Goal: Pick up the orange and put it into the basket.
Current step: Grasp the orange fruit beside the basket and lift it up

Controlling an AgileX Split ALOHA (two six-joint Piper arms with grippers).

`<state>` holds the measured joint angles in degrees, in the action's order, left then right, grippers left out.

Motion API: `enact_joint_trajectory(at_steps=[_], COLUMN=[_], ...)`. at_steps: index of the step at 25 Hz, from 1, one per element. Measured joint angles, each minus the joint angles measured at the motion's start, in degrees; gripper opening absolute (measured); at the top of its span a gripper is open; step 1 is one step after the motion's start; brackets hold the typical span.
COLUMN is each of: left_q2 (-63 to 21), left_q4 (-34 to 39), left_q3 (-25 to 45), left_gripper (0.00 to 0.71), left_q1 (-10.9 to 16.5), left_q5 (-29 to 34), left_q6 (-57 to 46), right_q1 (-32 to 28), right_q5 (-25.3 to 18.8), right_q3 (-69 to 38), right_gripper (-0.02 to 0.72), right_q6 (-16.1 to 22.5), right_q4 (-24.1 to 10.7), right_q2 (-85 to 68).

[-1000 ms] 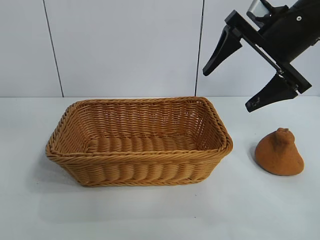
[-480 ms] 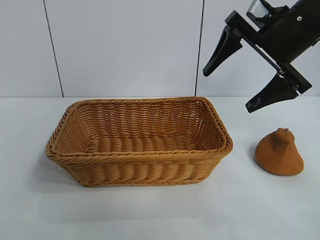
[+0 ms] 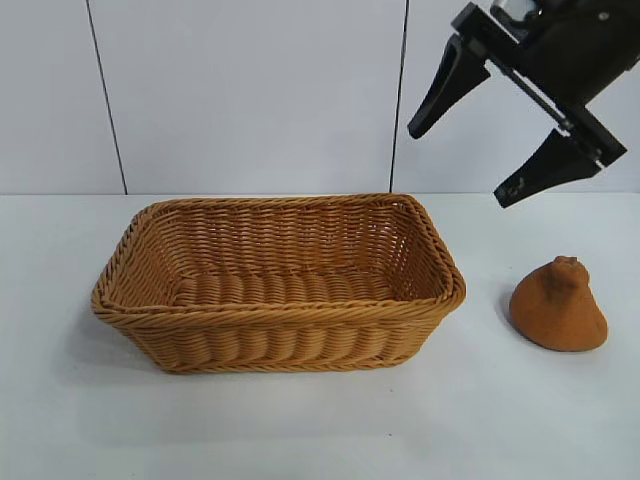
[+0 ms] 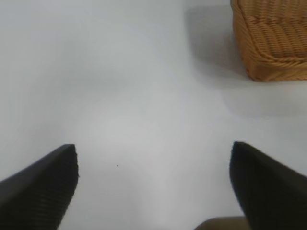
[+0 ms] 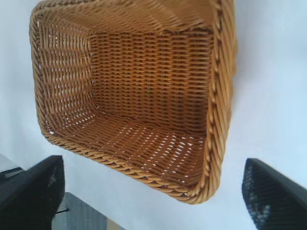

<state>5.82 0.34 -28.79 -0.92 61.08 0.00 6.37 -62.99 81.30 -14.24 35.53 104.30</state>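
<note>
The orange, a brownish-orange cone-shaped lump with a small knob on top, rests on the white table to the right of the basket. The wicker basket holds nothing; its inside fills the right wrist view, rim. High above the orange and the basket's right end hangs my right gripper, open, nothing between its fingers; in its wrist view the gripper looks down on the basket. My left gripper is open over bare table, off to the side of a basket corner; it does not show in the exterior view.
A white table carries everything, with free surface in front of the basket and around the orange. A panelled white wall closes the back. A grey patch past the table edge shows in the right wrist view.
My right gripper has risen slightly and stayed open. The orange and basket have not moved.
</note>
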Motion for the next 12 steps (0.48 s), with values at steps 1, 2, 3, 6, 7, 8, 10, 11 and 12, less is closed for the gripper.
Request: enact_joint_trajectory(at_steps=[1, 2, 3, 6, 7, 8, 10, 11, 12], left_q2=[-2.13, -3.87, -5.27, -6.04, -6.04, -6.08, -6.08, -6.08, -6.08], left_q4=[0.0, 0.0, 0.0, -0.34, -0.34, -0.34, -0.34, -0.34, -0.34], left_q3=[0.0, 0.0, 0.0, 0.0, 0.0, 0.0, 0.0, 0.0, 0.0], left_gripper=[0.613, 0.613, 0.613, 0.613, 0.613, 0.613, 0.613, 0.613, 0.613], left_q1=[0.0, 0.0, 0.0, 0.0, 0.0, 0.0, 0.0, 0.0, 0.0], left_q5=[0.0, -0.06, 0.02, 0.02, 0.02, 0.02, 0.02, 0.02, 0.02], left_q6=[-0.31, -0.31, -0.31, -0.31, -0.31, -0.31, -0.31, -0.31, -0.31], right_q1=[0.0, 0.0, 0.0, -0.08, -0.35, -0.71, -1.92, -2.54, -3.18], right_q5=[-0.48, -0.93, -1.5, -2.69, -2.86, -2.95, -3.43, -4.14, -4.55], right_q3=[2.11, 3.58, 5.32, 9.03, 9.59, 9.94, 9.93, 9.93, 9.93], right_gripper=[0.694, 0.694, 0.694, 0.694, 0.694, 0.694, 0.694, 0.694, 0.694], right_q6=[1.38, 3.0, 4.5, 9.32, 10.51, 11.4, 12.3, 12.58, 12.73], right_q4=[-2.49, -5.39, -8.75, -18.87, -21.5, -24.12, -27.41, -28.04, -28.55], right_q2=[0.0, 0.0, 0.0, 0.0, 0.0, 0.0, 0.0, 0.13, 0.35])
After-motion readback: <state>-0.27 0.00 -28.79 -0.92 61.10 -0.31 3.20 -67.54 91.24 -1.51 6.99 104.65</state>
